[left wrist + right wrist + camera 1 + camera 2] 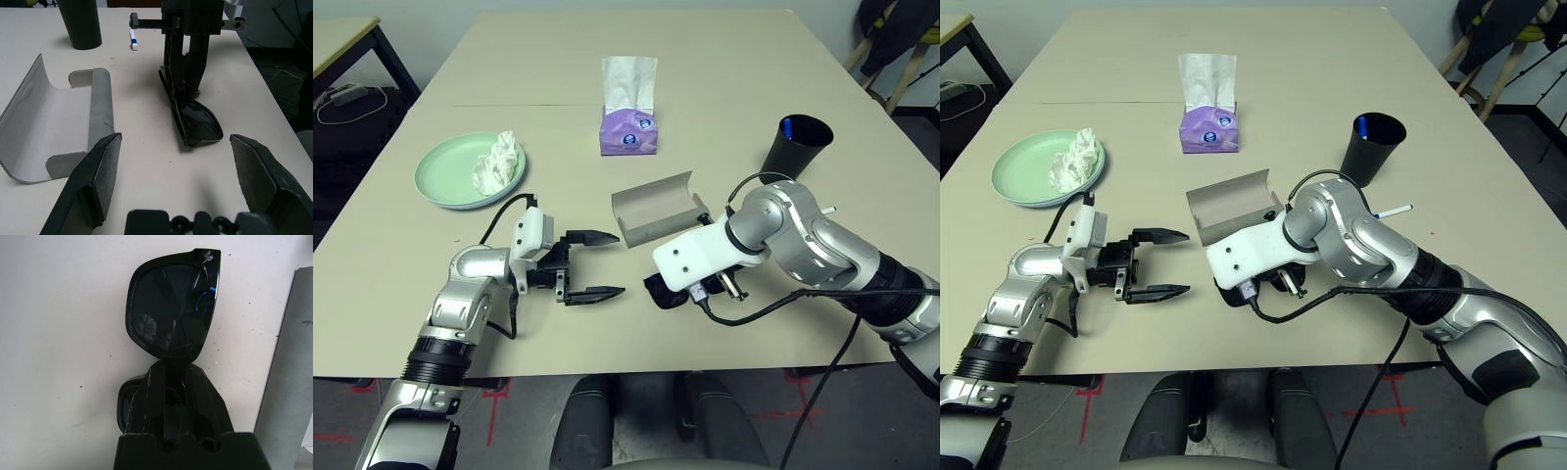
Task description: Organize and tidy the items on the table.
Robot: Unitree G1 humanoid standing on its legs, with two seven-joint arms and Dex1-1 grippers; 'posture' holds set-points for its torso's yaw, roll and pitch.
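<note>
Black sunglasses (663,292) sit near the middle of the tabletop's near edge, partly hidden beneath the right wrist, as seen in the left eye view. Directly beyond them, on the side away from the near edge, is the open grey glasses case (656,209), its length slanting from the near left toward the far right corner. The left gripper (620,263) stands to the left of the sunglasses, its fingers spread wide, empty and pointed toward the tabletop's right edge.

In the right eye view, the right gripper reaches in over the sunglasses from the right, the left gripper waiting just beside them on the other side.

The left wrist view shows the right gripper (183,93) with its fingers pressed together at the sunglasses, one dark lens toward the left gripper and the case alongside, apart from them. The sunglasses' long axis appears to run roughly along the near edge, though whether they touch the tabletop is hard to tell.

In the right wrist view, the fingers pinch the sunglasses around the bridge, a lens to either side. The right gripper, already gripping, is the nearer; the coming move likely calls for a lift and a short carry away from the near edge, toward the case.
</note>
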